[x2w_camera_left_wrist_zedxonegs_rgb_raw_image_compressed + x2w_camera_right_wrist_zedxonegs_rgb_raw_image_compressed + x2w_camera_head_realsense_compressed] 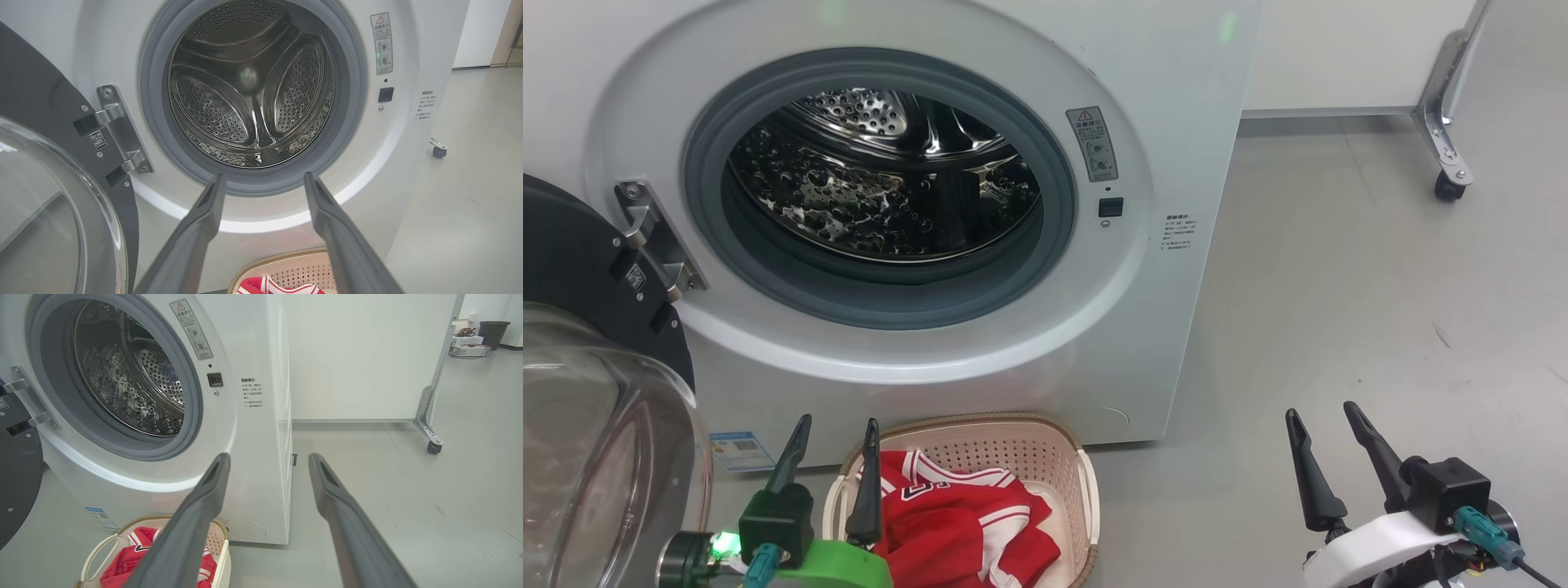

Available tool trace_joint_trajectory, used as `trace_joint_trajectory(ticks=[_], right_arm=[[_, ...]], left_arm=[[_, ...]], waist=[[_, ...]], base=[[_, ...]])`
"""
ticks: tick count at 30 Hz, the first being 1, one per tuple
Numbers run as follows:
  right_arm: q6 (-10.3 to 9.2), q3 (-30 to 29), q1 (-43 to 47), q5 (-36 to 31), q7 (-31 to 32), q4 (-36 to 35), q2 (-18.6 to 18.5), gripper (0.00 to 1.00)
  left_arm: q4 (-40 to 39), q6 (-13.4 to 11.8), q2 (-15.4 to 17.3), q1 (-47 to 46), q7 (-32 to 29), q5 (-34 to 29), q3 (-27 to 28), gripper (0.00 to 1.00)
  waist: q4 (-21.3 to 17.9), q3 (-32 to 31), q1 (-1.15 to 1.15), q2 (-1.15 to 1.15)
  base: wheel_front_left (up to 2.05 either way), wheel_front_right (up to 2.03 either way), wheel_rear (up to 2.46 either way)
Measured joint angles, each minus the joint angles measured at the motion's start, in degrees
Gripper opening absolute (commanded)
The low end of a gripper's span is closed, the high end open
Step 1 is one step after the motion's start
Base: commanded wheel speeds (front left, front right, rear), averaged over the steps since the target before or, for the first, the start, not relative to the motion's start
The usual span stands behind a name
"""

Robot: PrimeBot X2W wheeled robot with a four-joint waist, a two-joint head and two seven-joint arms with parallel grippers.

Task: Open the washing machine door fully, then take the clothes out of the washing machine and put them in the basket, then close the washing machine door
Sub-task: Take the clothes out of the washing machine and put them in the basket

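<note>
The white washing machine (1176, 65) stands ahead with its round porthole open; its steel drum (253, 90) shows only bare metal. The washing machine door (572, 261) hangs swung out to the left, its glass bowl (596, 457) bulging toward me. On the floor before the machine sits the cream basket (1045, 457) holding the red clothes (956, 523). My left gripper (837, 429) hovers open over the basket's left rim, fingers pointing at the machine. My right gripper (1323, 416) stands open over bare floor to the right. The basket (220, 547) and clothes (122, 567) also appear in the right wrist view.
A wheeled metal frame leg (1450, 155) stands at the back right by a white wall panel. Grey floor (1339, 310) stretches right of the machine. The door hinge (658, 237) juts from the machine's left side. A bin and boxes (482, 332) sit far off.
</note>
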State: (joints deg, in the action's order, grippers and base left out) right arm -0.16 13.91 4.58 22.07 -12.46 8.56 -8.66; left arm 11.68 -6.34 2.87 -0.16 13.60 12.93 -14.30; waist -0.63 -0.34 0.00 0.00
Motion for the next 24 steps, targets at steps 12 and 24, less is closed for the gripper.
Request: trace_joint_trajectory(ticks=[12, 24], right_arm=[[-0.53, 0.0, 0.6, 0.0, 0.8, -1.6, -0.3, 1.00], [-0.58, 0.0, 1.1, 0.0, 1.4, -3.0, -0.5, 1.00]], left_arm=[[-3.8, 0.0, 0.0, 2.6, -1.7, 0.0, 0.5, 1.00], [-6.9, -0.4, 0.1, 4.3, -3.5, -0.7, 1.4, 1.00]], waist=[[-0.1, -0.2, 0.00, 0.00], [-0.2, -0.1, 0.00, 0.00]], base=[[0.00, 0.00, 0.00], [0.00, 0.00, 0.00]])
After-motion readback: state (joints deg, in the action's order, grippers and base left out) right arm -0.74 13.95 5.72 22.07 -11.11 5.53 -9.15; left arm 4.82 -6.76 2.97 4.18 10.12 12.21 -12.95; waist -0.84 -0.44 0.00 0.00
